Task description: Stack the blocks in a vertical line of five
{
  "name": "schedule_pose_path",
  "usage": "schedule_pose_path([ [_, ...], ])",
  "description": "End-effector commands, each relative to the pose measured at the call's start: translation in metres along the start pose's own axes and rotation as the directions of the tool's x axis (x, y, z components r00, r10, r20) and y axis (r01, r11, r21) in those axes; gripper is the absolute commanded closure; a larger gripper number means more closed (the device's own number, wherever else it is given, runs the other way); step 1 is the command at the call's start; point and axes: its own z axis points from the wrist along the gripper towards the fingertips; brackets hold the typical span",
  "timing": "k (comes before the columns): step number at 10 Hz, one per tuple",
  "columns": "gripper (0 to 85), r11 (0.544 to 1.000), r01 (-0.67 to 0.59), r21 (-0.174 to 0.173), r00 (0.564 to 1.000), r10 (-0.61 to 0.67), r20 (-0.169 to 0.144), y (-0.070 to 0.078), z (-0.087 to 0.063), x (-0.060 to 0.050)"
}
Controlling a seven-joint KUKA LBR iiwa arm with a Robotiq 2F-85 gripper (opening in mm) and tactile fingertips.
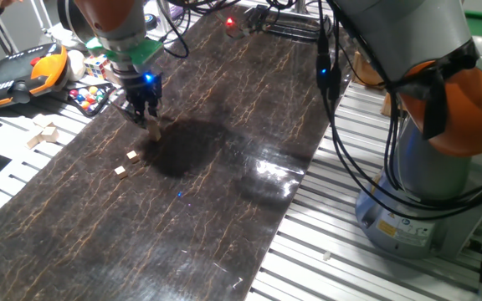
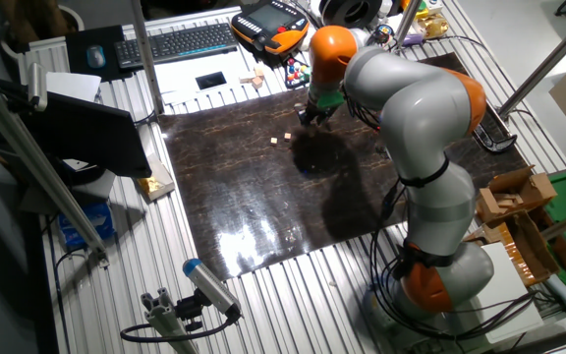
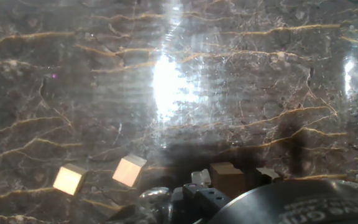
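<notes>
A short column of small tan blocks (image 1: pixel 154 131) stands on the dark mat, right under my gripper (image 1: pixel 146 117). The fingertips sit at the column's top, and whether they press on it does not show. In the hand view a tan block (image 3: pixel 227 177) lies close above the gripper body (image 3: pixel 197 198), with a gripper fingertip (image 3: pixel 268 174) just to its right. Two loose blocks (image 1: pixel 132 155) (image 1: pixel 120 170) lie apart on the mat, nearer the front left. In the hand view they are the left cube (image 3: pixel 69 179) and the right cube (image 3: pixel 129 170). The other fixed view shows the gripper (image 2: pixel 312 114) beside the loose blocks (image 2: pixel 290 136).
Larger pale wooden blocks (image 1: pixel 44 134) lie off the mat's left edge. A tray of coloured balls (image 1: pixel 90 94) and an orange pendant (image 1: pixel 19 73) sit behind them. The arm's base (image 1: pixel 429 167) and cables (image 1: pixel 333 92) fill the right side.
</notes>
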Motion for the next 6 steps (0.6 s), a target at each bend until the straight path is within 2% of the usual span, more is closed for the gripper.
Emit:
schedule_pose_path([
  [1,42.3,1.000,-0.003,0.003,1.000,0.003,-0.003,0.001,-0.004,-0.001],
  [3,42.7,1.000,-0.025,0.002,1.000,0.025,-0.014,0.008,-0.015,-0.002],
  [6,43.7,0.998,-0.056,0.013,0.998,0.057,-0.020,0.026,-0.021,-0.003],
])
